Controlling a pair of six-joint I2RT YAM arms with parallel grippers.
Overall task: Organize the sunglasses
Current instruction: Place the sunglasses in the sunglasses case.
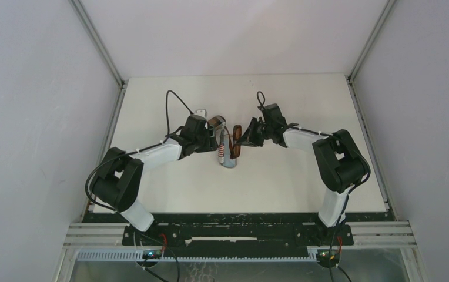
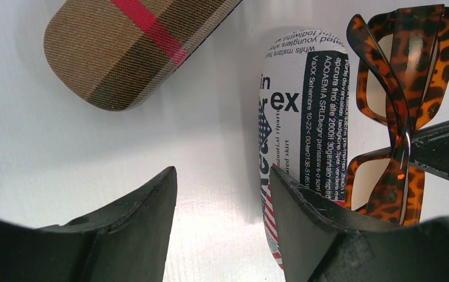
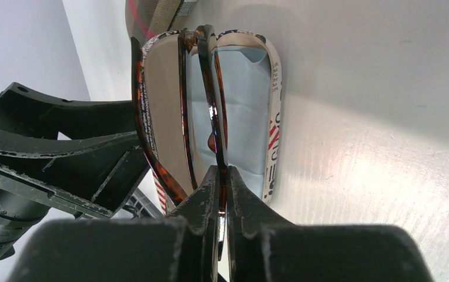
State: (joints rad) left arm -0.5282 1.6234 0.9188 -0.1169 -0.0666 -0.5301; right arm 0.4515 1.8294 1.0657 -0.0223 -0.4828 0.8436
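Here, right fingers point(image 3: 207, 202) pinching tortoiseshell sunglasses point(image 2: 445, 47) by flag-print case point(image 2: 295, 76) (open, per right wrist only), left fingers point(image 2: 146, 205) wide.

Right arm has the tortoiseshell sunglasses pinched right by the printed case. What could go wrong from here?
1. The right gripper pinches only a thin strip of the sunglasses, so they could swivel or slip as they move.
2. The left gripper stands open right beside the printed case and close to the right arm, so the two could bump.
3. The frame may snag on the case's rim and tip it.
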